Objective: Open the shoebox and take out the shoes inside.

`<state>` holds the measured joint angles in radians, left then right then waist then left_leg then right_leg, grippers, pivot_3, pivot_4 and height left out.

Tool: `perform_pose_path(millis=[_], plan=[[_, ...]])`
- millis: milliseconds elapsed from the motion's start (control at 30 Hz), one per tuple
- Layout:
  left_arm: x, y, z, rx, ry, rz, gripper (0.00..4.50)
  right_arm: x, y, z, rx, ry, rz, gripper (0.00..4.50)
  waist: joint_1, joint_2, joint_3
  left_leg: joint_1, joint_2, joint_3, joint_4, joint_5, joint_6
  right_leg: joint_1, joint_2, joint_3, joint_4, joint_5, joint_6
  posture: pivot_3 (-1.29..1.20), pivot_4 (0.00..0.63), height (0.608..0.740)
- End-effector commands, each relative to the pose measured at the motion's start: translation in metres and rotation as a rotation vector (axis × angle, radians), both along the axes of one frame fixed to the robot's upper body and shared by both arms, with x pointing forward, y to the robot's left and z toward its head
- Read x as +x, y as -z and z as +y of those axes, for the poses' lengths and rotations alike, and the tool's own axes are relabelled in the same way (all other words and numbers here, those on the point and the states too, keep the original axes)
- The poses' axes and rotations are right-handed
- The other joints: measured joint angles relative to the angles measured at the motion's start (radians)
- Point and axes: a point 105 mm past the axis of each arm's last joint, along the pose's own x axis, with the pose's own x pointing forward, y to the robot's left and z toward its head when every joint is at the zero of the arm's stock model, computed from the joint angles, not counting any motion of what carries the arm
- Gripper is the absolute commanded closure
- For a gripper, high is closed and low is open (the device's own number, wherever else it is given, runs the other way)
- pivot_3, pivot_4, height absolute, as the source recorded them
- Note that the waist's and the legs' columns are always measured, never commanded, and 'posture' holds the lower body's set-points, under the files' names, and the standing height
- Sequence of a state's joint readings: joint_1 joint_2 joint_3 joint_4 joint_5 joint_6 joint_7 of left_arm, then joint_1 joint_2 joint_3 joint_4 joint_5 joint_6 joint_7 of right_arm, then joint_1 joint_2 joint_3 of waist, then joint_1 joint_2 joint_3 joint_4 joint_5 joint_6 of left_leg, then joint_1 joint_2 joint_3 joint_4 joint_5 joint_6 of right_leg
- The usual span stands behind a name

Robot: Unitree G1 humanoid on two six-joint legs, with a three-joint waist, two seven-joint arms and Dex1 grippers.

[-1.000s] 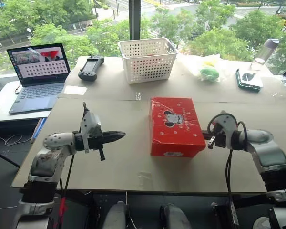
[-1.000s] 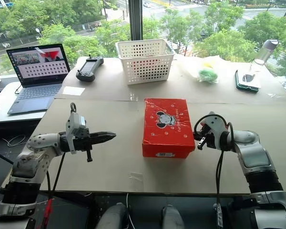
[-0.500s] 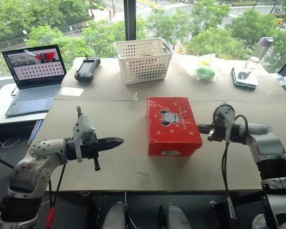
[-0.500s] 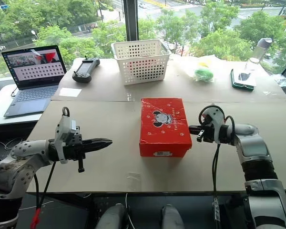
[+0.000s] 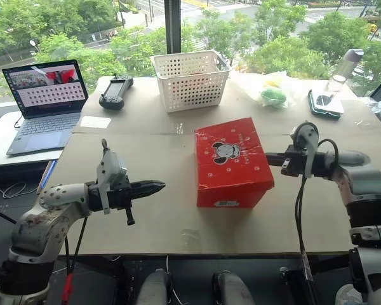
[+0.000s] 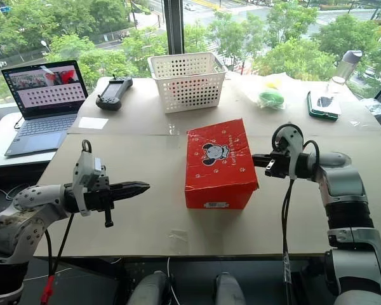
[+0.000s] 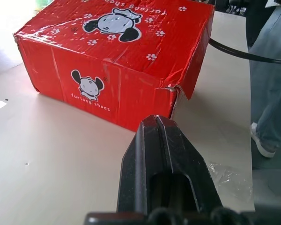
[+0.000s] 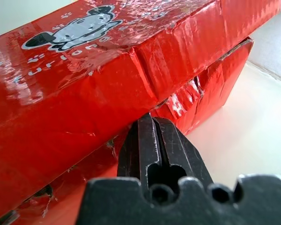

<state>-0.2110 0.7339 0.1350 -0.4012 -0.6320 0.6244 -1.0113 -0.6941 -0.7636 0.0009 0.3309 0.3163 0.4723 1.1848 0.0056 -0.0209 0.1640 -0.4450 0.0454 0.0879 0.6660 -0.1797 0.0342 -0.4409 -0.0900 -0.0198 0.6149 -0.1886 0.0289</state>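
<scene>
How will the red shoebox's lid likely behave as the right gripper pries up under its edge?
The lid is creased, dented cardboard, so it will probably flex rather than lift stiffly. Its glossy skin may let the shut right gripper slip. The shoebox already sits tilted, so it may shift.

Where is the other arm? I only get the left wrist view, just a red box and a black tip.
Observer: The right tool is at the shoebox's opposite side, shut, its tip at the seam under the lid.
Operator: Is the box open?
Observer: Barely; from the head views the lid sits tilted, raised on that right side.
Operator: Anything behind the box?
Observer: A white basket stands farther back, apart from the shoebox.
</scene>
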Motion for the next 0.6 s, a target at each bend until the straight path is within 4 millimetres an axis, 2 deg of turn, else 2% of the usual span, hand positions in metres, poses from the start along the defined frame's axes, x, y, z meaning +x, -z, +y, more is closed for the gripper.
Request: perform_pose_path(millis=[33, 167, 233, 333, 433, 500, 600], plan=[[-0.007, -0.017, 0.0, 0.012, 0.036, -0.038, 4.5, -0.011, -0.043, 0.027, -0.089, -0.149, -0.129, 4.47, -0.004, 0.0, 0.0, 0.0, 0.0, 0.0, 0.0, 0.0, 0.0, 0.0, 0.0, 0.0, 0.0, 0.0, 0.0, 0.0, 0.15, 0.733], [-0.007, -0.026, 0.005, 0.017, 0.033, -0.043, 4.5, -0.016, -0.071, 0.057, -0.147, -0.247, -0.237, 4.47, -0.013, 0.0, 0.0, 0.0, 0.001, 0.0, -0.001, 0.0, 0.0, -0.002, 0.001, 0.002, 0.001, 0.0, 0.0, 0.0, 0.15, 0.733], [-0.005, -0.034, 0.008, 0.013, 0.022, -0.059, 4.5, -0.018, -0.097, 0.081, -0.115, -0.289, -0.32, 4.47, -0.015, 0.0, 0.0, 0.0, 0.001, 0.0, -0.001, 0.0, 0.0, -0.002, 0.001, 0.002, 0.001, 0.0, 0.0, 0.0, 0.15, 0.733], [-0.002, -0.046, 0.012, -0.003, 0.004, -0.079, 4.5, -0.018, -0.132, 0.109, -0.014, -0.292, -0.427, 4.47, -0.02, 0.0, 0.0, 0.0, 0.001, 0.001, -0.002, 0.0, 0.0, -0.003, 0.001, 0.003, 0.001, 0.0, 0.0, 0.0, 0.15, 0.733], [0.002, -0.063, 0.018, -0.032, -0.011, -0.1, 4.5, -0.021, -0.16, 0.127, 0.208, -0.287, -0.412, 4.47, -0.019, 0.0, 0.0, 0.0, 0.001, 0.001, -0.002, 0.0, 0.0, -0.004, 0.001, 0.003, 0.002, 0.001, -0.002, 0.0, 0.15, 0.733], [0.005, -0.074, 0.024, -0.044, -0.027, -0.117, 4.5, -0.023, -0.152, 0.133, 0.219, -0.296, -0.387, 4.47, -0.013, 0.0, 0.0, 0.0, 0.001, 0.003, -0.003, 0.0, 0.0, -0.004, 0.0, 0.002, 0.002, 0.004, -0.004, 0.0, 0.15, 0.733], [0.011, -0.098, 0.036, -0.077, -0.059, -0.156, 4.5, -0.019, -0.117, 0.132, 0.148, -0.272, -0.327, 4.47, -0.008, 0.0, 0.0, -0.001, 0.0, 0.006, -0.003, 0.0, 0.0, -0.002, 0.0, 0.0, 0.001, 0.005, -0.001, 0.0, 0.15, 0.733]])
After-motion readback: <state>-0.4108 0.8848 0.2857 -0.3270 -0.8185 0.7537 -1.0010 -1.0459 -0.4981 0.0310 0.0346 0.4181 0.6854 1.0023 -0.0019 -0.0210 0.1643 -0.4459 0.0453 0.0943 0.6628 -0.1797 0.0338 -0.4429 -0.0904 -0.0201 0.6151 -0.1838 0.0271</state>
